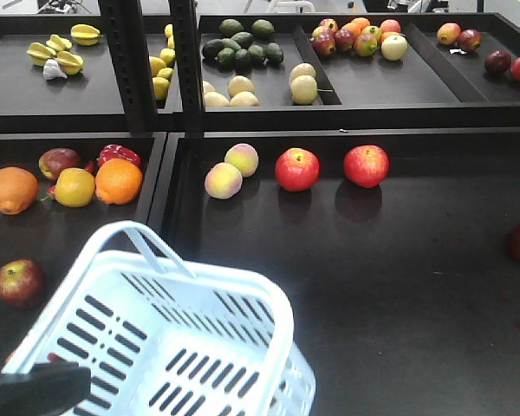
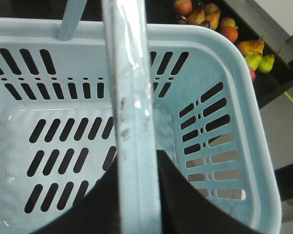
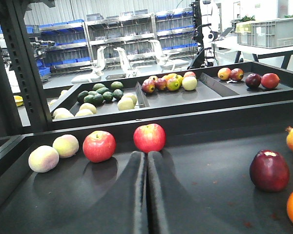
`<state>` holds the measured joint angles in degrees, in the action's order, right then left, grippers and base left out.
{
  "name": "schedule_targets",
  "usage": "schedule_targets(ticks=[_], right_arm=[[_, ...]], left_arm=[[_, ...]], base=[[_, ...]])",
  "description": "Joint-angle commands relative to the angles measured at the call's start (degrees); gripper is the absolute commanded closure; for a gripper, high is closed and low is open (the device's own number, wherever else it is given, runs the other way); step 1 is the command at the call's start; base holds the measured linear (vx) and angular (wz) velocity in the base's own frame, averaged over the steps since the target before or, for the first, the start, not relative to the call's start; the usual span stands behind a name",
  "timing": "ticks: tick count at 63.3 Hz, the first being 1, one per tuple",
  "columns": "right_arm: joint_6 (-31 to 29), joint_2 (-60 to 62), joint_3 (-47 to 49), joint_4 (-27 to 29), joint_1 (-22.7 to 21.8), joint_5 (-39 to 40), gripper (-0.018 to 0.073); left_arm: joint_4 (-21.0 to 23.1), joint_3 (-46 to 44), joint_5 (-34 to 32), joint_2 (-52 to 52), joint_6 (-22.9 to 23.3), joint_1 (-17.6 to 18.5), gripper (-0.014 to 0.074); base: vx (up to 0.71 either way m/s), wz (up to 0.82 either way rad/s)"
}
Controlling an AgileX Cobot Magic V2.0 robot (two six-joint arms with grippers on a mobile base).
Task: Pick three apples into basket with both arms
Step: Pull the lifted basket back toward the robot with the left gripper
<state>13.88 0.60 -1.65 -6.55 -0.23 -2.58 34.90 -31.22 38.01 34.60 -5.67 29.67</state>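
Note:
The pale blue basket (image 1: 243, 347) hangs at the lower left with nothing in it. My left gripper (image 2: 139, 195) is shut on its handle (image 2: 132, 97), and a dark part of that arm (image 1: 35, 388) shows at the basket's near corner. Two red apples (image 1: 296, 169) (image 1: 366, 165) lie on the dark tray. In the right wrist view my right gripper (image 3: 146, 155) is shut with nothing in it, its tips just short of one apple (image 3: 149, 137); the other apple (image 3: 98, 146) lies to its left. A dark red apple (image 3: 269, 170) sits to the right. A yellow-streaked apple (image 1: 19, 282) lies left of the basket.
Two pale peaches (image 1: 232, 171) lie left of the red apples. The left tray holds oranges (image 1: 119, 180), a lemon and a red pepper. A raised tray rim (image 1: 347, 117) and black uprights (image 1: 184, 61) separate the back trays of mixed fruit.

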Motion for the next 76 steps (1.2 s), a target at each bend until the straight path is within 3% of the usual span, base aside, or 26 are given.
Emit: schedule_targets(ticks=[1, 76], right_arm=[[-0.30, 0.65, -0.75, -0.61, -0.30, 4.21, 0.0561], [-0.30, 0.65, -0.75, -0.61, -0.30, 4.21, 0.0561]], left_arm=[[2.07, -1.96, -2.42, -0.10, -0.09, 0.16, 0.0604], [2.07, -1.96, -1.73, -0.10, -0.09, 0.16, 0.0603]], base=[[0.00, 0.00], [0.00, 0.00]])
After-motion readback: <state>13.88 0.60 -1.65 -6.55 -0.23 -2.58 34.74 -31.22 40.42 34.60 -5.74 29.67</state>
